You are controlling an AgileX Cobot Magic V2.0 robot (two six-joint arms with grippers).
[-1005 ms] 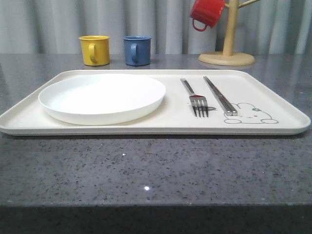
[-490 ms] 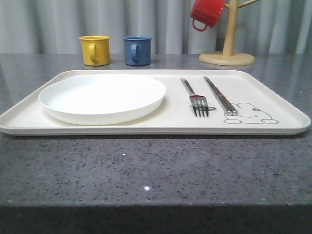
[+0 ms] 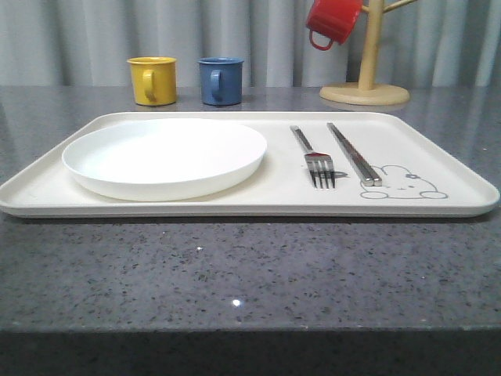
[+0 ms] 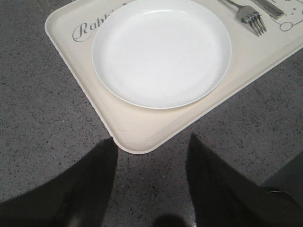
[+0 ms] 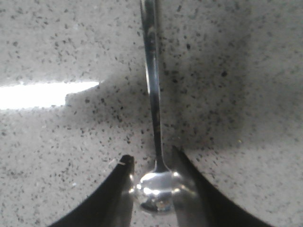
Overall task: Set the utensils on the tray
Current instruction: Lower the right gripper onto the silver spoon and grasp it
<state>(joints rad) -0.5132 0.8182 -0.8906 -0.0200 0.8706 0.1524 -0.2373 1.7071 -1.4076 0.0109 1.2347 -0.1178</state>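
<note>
Spoon (image 5: 155, 189), shiny silver, oval bowl between open right gripper (image 5: 152, 184) fingers, over speckled counter (image 5: 236, 94)

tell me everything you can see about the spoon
The spoon is slim, shiny silver metal with a long straight handle and a small rounded bowl that mirrors its surroundings. In the right wrist view it sits over the speckled grey countertop, not on the tray. The right gripper has its dark fingers on either side of the bowl, close against it. Whether the spoon is lying on the surface or already lifted cannot be told.
</note>
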